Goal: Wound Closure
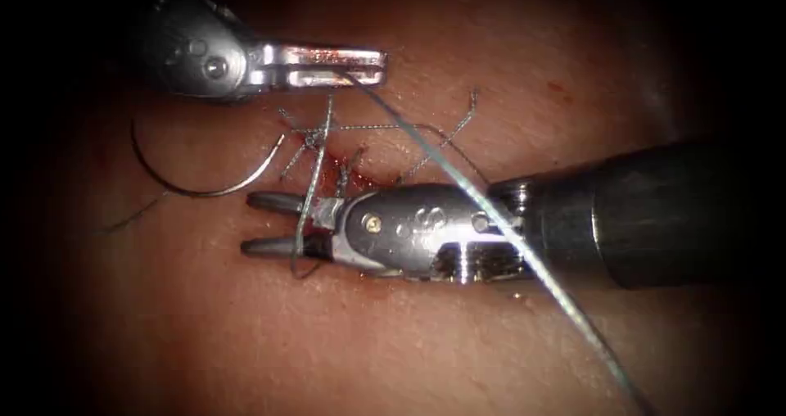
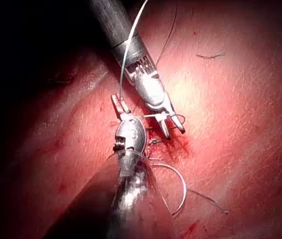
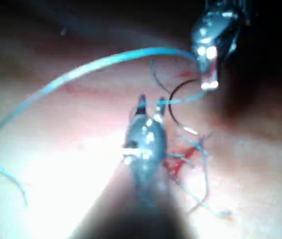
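My left tool point(image 1: 378, 64) is above the cut point(image 1: 348, 174), jaws shut on the thread point(image 1: 458, 178), which runs taut from them down to the right over my right tool's wrist. My right tool point(image 1: 247, 223) lies across the cut with its jaws open. A strand point(image 1: 309, 195) from my left tool's jaws runs down and loops around them near their base. The curved needle point(image 1: 196, 192) lies free on the tissue point(image 1: 205, 326) left of the cut, held by neither tool. The left wrist view has the needle point(image 2: 182, 191) beside my left tool point(image 2: 120, 104), and the right tool point(image 2: 173, 127) open.
Several cut thread ends point(image 1: 458, 125) spread from earlier stitches around the knot. Red fluid point(image 1: 332, 170) pools along the cut. A loose thread tail point(image 1: 131, 215) trails off the needle's left end. In the right wrist view a short thread scrap point(image 3: 14, 184) lies on the tissue.
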{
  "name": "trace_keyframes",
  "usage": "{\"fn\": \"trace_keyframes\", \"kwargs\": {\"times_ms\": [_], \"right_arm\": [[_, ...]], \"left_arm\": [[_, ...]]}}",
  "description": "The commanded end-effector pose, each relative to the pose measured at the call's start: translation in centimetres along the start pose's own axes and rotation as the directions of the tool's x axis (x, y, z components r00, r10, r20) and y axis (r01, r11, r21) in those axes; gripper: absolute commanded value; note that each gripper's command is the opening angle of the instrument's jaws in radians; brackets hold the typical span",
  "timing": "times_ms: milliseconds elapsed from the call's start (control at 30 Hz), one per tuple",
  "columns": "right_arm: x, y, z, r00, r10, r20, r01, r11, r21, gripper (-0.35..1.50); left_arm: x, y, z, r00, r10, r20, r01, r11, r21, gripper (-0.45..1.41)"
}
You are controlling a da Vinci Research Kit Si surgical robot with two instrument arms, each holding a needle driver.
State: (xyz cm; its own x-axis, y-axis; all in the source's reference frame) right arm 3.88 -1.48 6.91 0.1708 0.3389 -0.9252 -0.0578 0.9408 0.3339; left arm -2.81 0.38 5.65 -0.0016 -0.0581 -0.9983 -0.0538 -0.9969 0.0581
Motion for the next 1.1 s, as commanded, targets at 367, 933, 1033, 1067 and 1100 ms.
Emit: {"fn": "trace_keyframes", "kwargs": {"times_ms": [367, 933, 1033, 1067, 1100], "right_arm": [[-0.13, -0.05, -0.09, 0.991, 0.001, -0.135, -0.002, 1.000, -0.003, 0.24], [-0.15, -0.16, -0.26, 0.936, 0.098, -0.337, -0.102, 0.995, 0.007, 0.15], [-0.15, -0.15, -0.28, 0.928, 0.110, -0.357, -0.117, 0.993, 0.003, 0.15], [-0.15, -0.15, -0.29, 0.923, 0.116, -0.367, -0.124, 0.992, 0.000, 0.15], [-0.15, -0.15, -0.30, 0.918, 0.121, -0.377, -0.132, 0.991, -0.002, 0.15]], "left_arm": [[-0.68, 0.11, 0.23, 1.000, -0.024, -0.006, 0.024, 1.000, 0.004, -0.45], [-0.85, 0.02, 0.27, 0.999, -0.029, -0.042, 0.031, 0.999, 0.032, -0.45], [-0.87, 0.05, 0.24, 0.998, -0.025, -0.051, 0.027, 0.999, 0.037, -0.45], [-0.88, 0.06, 0.23, 0.998, -0.024, -0.051, 0.026, 0.999, 0.035, -0.45], [-0.88, 0.08, 0.22, 0.998, -0.022, -0.054, 0.024, 0.999, 0.036, -0.45]]}}
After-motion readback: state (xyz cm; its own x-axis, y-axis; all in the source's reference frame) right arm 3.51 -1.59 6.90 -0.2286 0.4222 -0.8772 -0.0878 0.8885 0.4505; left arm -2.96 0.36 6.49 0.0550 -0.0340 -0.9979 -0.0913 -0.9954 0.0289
